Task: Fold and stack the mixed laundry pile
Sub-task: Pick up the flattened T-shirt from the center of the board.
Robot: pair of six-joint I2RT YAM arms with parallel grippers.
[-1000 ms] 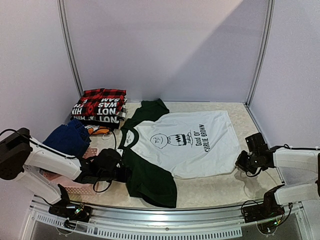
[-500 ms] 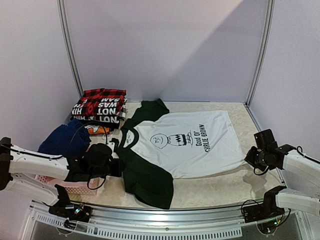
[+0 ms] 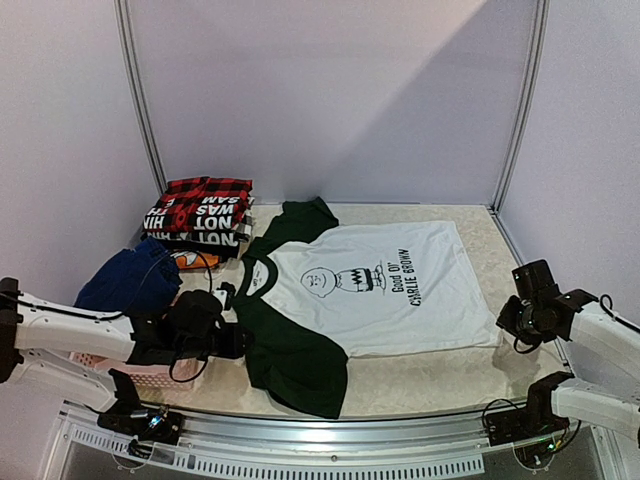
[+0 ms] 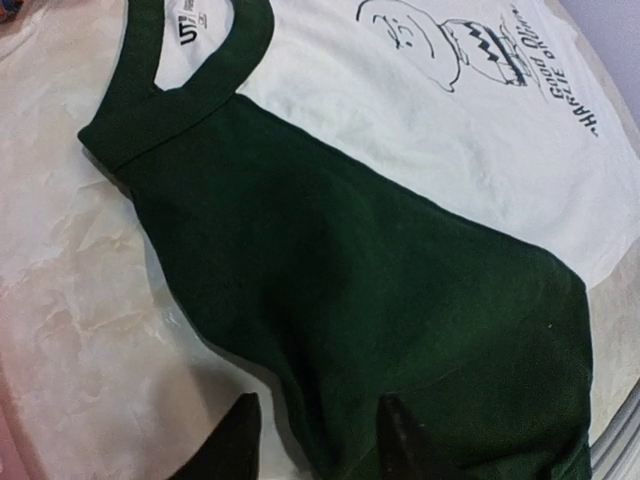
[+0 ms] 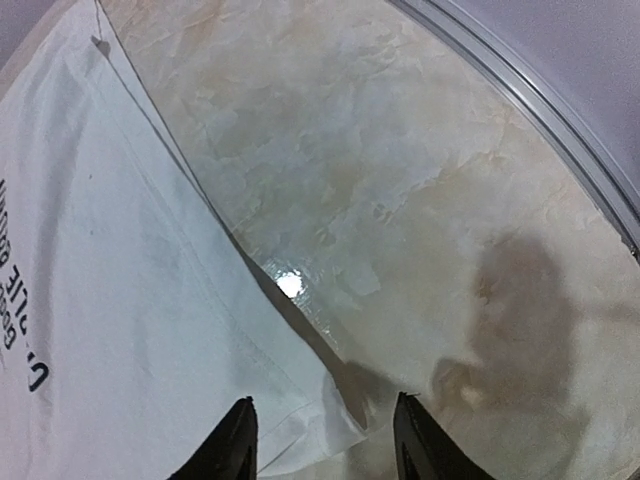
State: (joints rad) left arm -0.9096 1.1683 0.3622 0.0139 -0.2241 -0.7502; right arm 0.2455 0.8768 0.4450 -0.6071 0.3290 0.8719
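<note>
While both arms sit low at the near edge, the white T-shirt (image 3: 370, 285) lies spread flat on the counter (image 3: 420, 380), print up, collar toward the left arm and hem toward the right. Left pincer (image 4: 315, 440): jaws apart, nothing clamped, tips just over the edge of the dark green sleeve (image 4: 380, 330). Right pincer (image 5: 322, 440): jaws apart too, empty, hovering at the hem corner (image 5: 300, 425).

The folded stack (image 3: 200, 215) sits at the back left, with the red-and-black plaid shirt (image 3: 205, 190) on top. A blue garment (image 3: 130, 278) is heaped over the pink basket (image 3: 145, 378) beside the left arm.

Judged step: shirt laid out, fold not begun.

Risks:
- A pinch at the hem corner takes only the top layer, because the fabric lies flat and thin; the fold would then open up.
- The sleeve is rumpled near the left tips, so a grab there may bunch it and leave a lumpy fold.
- If the arms lift unevenly, the body drags across the slick counter and skews.
- The sleeve lies close to the front rail, so a pull that way could slide it off.
- The left arm is tight against the basket, so a swing could knock it.
</note>
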